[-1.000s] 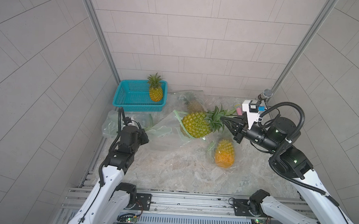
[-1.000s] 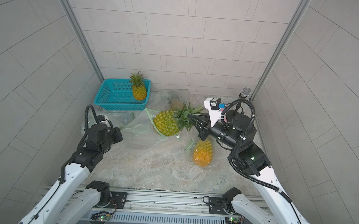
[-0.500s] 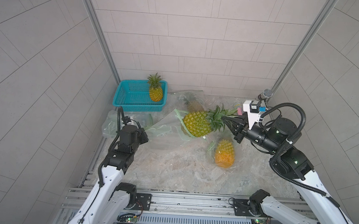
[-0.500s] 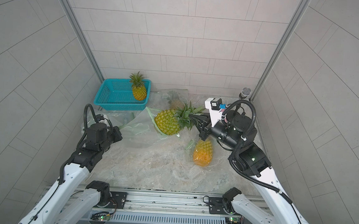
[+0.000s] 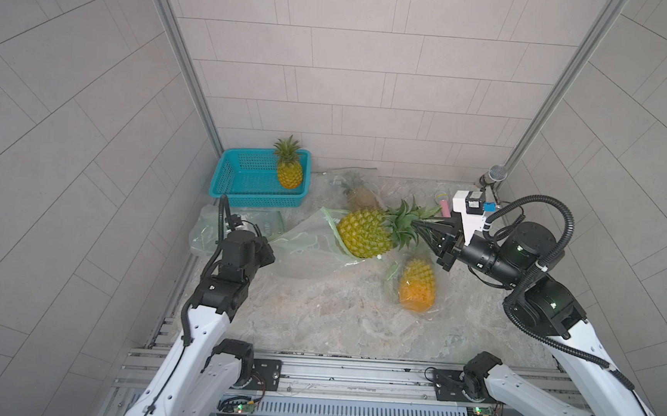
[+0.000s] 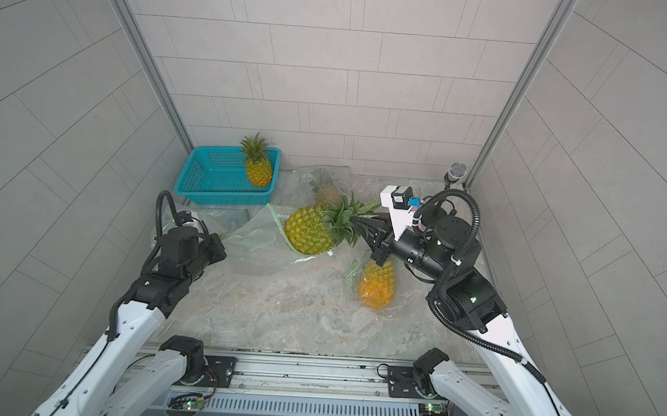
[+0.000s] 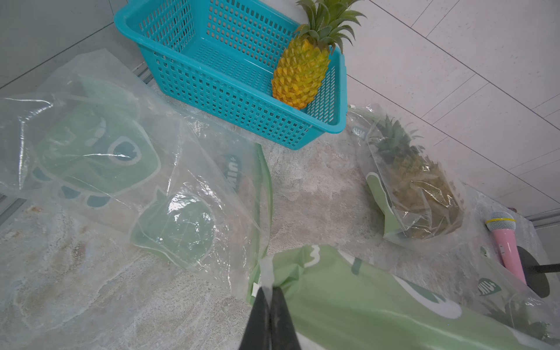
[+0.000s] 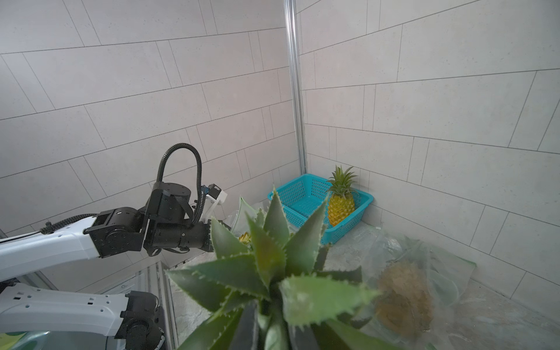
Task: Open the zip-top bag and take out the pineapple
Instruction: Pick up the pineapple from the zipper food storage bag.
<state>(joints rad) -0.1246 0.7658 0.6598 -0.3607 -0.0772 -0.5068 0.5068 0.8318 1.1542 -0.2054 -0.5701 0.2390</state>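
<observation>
A large yellow-green pineapple (image 5: 364, 233) (image 6: 308, 229) hangs on its side above the table. My right gripper (image 5: 423, 227) (image 6: 357, 222) is shut on its green crown, and the crown's leaves (image 8: 272, 272) fill the right wrist view around that gripper (image 8: 272, 321). The fruit's base still lies in the mouth of the green-printed zip-top bag (image 5: 305, 243) (image 7: 348, 291). That bag stretches left to my left gripper (image 5: 270, 238) (image 7: 270, 291), which is shut on its edge.
A teal basket (image 5: 246, 174) at the back left holds another pineapple (image 5: 289, 170). A bagged pineapple (image 5: 359, 190) lies behind, and a bagged orange one (image 5: 418, 287) lies under the right arm. An empty bag (image 5: 210, 228) sits far left, and a pink microphone (image 5: 444, 204) at the back right.
The right gripper and the pineapple have shifted only slightly. The left gripper keeps its hold on the bag.
</observation>
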